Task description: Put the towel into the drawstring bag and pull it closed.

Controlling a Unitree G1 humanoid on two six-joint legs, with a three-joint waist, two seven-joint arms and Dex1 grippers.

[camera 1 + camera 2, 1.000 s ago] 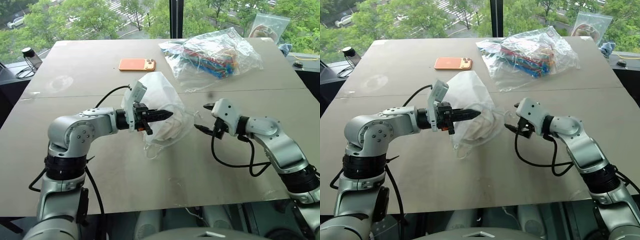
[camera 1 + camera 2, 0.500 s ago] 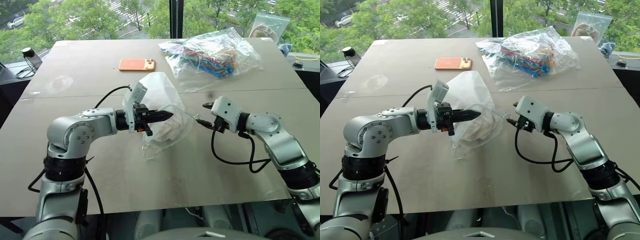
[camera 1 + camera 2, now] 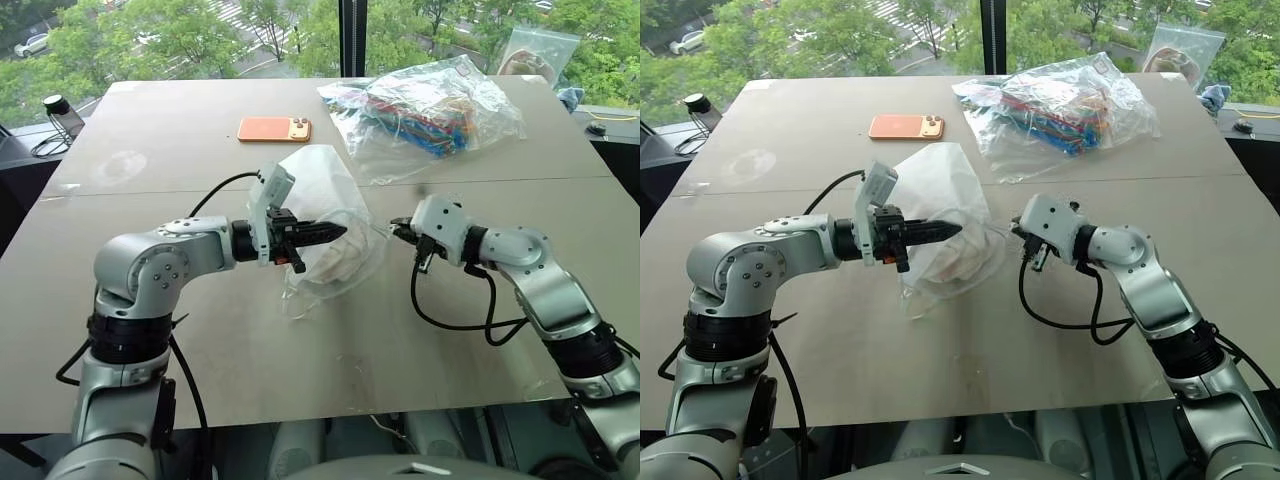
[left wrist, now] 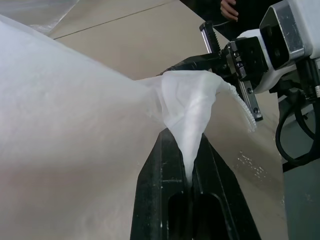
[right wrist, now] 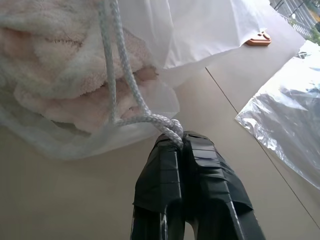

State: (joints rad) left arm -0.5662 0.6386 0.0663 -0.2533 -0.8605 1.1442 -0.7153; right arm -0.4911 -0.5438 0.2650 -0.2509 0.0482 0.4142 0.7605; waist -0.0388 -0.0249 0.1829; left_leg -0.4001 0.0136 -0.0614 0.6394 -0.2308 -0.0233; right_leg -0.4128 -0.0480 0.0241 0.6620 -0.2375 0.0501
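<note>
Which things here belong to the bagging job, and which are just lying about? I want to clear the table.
Job:
- drawstring bag
- towel inside it
- cord

Lying about:
- orange phone
- clear bag of colourful items

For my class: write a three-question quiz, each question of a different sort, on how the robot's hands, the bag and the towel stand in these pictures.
1. True or false: the towel lies inside the drawstring bag.
2. What is the right hand shut on? A the cord; B the phone; C the clear bag of colourful items.
3. Fill in: the left hand pinches the bag's ____.

Key
1. True: the towel shows through the thin fabric.
2. A: it grips the cord at its knot.
3. Fabric, a gathered fold of it near the mouth.
</note>
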